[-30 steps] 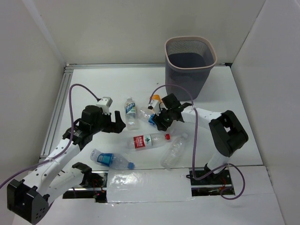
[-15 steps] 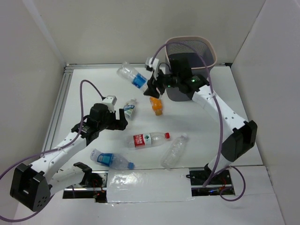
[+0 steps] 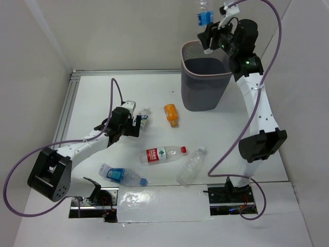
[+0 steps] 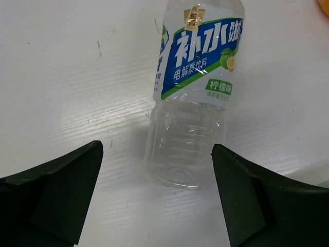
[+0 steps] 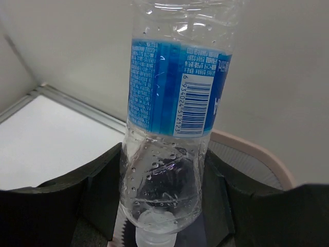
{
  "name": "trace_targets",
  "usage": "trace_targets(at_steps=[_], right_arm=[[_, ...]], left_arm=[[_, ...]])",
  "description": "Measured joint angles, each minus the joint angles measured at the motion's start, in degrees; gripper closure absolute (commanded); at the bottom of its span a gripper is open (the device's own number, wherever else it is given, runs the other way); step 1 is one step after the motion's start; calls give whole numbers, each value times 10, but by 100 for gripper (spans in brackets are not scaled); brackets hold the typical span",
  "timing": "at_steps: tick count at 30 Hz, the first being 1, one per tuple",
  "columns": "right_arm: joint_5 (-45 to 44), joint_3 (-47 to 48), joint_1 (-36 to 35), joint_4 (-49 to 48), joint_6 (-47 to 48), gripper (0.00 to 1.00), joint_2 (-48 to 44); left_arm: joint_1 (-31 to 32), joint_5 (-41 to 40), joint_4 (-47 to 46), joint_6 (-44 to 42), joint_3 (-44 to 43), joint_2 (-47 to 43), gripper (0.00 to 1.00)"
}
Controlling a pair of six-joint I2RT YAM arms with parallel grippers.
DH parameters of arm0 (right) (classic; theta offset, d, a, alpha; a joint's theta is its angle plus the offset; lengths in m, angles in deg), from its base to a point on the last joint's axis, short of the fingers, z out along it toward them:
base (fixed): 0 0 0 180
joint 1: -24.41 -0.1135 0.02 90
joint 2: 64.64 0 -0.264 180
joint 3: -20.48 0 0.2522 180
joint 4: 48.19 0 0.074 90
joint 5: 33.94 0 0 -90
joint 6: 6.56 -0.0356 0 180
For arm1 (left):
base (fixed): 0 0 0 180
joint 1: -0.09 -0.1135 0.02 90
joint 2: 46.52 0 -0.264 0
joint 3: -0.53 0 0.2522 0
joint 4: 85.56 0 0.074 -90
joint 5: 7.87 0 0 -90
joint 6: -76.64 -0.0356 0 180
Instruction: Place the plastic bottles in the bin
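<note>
My right gripper is raised high over the bin and shut on a clear bottle with a blue label. In the right wrist view that bottle stands between the fingers cap down, with the bin's pale rim behind it. My left gripper is open and low over the table, its jaws wide apart at the base of a lying green-and-blue-label bottle without touching it. The left gripper holds nothing.
More bottles lie on the white table: a small orange one, a red-label one, a clear one and a blue-label one near the front left. White walls close in both sides.
The right arm has lifted the blue-label bottle from the table's middle up and back to above the bin. The left gripper has slid toward the green-and-blue-label bottle, staying open.
</note>
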Motion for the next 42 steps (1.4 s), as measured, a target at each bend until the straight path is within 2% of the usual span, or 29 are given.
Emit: trace_targets(at_steps=[1,3,4,7,9,10,12,16,19,23,24,29,30,34,38,42], right_arm=[[0,9,19,2,-5,54,14],[4,17,52,8,-12,48,43],[8,17,63,16,-14,41,56],[26,14,82,49,-12,32,93],[40,6,87,71,-10,15,106],[47,3,89,81,-10,12,108],[64,-1,93,92,-5,1,110],[113,-2,113,94,-1,1,105],[160,-12,138,103,2,1,93],[255,-12,165,158,54,1,74],[269,-11,167,184,77,1,69],[272,-50,113,303,219,1,7],[264,-76,96,306,244,1,-19],[242,-214,67,303,291,1,-152],[234,-318,93,256,300,18,-276],[249,-379,99,241,341,67,-336]], left_arm=[[0,0,-6,-3,-2,8,0],[0,1,-16,-9,-7,21,0],[0,1,-23,-13,-11,28,0],[0,1,-33,-16,-22,53,0],[0,2,-35,-17,-29,72,0],[0,2,-35,-17,-32,82,0],[0,3,-36,-17,-38,99,0],[3,0,-36,-17,-46,123,1],[5,-1,-36,-18,-51,130,11],[5,2,-36,-27,-64,139,35],[5,4,-36,-29,-68,142,46],[10,21,-28,-33,-81,143,80],[14,23,-24,-32,-84,138,84],[28,31,9,-32,-115,90,84],[42,48,16,-29,-203,44,85],[60,75,1,-16,-315,38,85]])
